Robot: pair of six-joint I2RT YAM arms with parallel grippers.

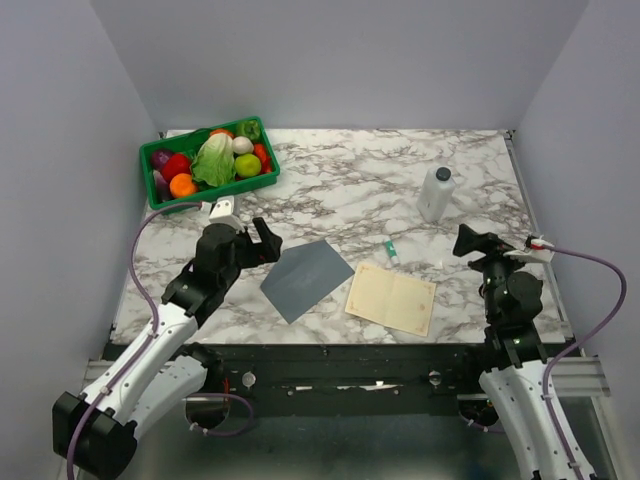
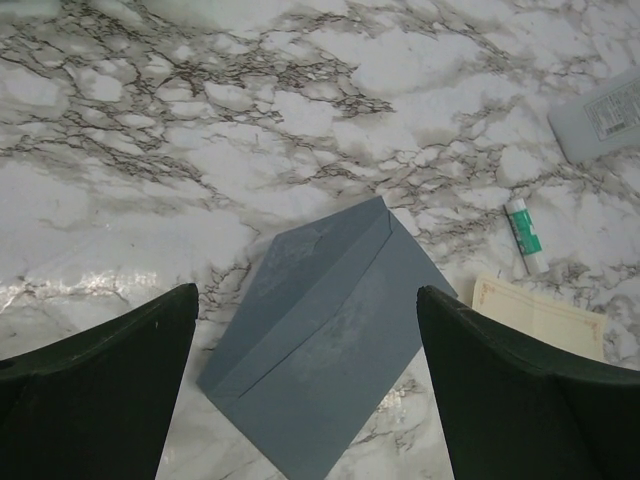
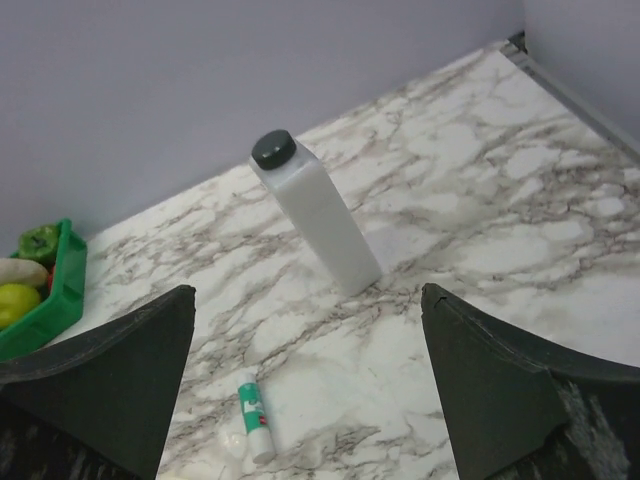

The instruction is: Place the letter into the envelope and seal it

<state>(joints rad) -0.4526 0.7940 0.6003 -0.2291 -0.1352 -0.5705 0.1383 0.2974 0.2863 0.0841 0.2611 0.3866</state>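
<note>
The slate-grey envelope (image 1: 307,277) lies flat on the marble table, turned diagonally; in the left wrist view the envelope (image 2: 330,335) shows its flap seam. The cream-tan letter (image 1: 392,298) lies flat just right of it, and a corner of the letter (image 2: 545,315) shows in the left wrist view. My left gripper (image 1: 262,240) is open and empty, hovering just left of and above the envelope. My right gripper (image 1: 470,241) is open and empty, to the right of the letter.
A green-and-white glue stick (image 1: 391,251) lies behind the letter, also in the right wrist view (image 3: 255,417). A white bottle (image 1: 435,194) with a dark cap stands at back right. A green bin (image 1: 208,160) of toy produce sits at back left.
</note>
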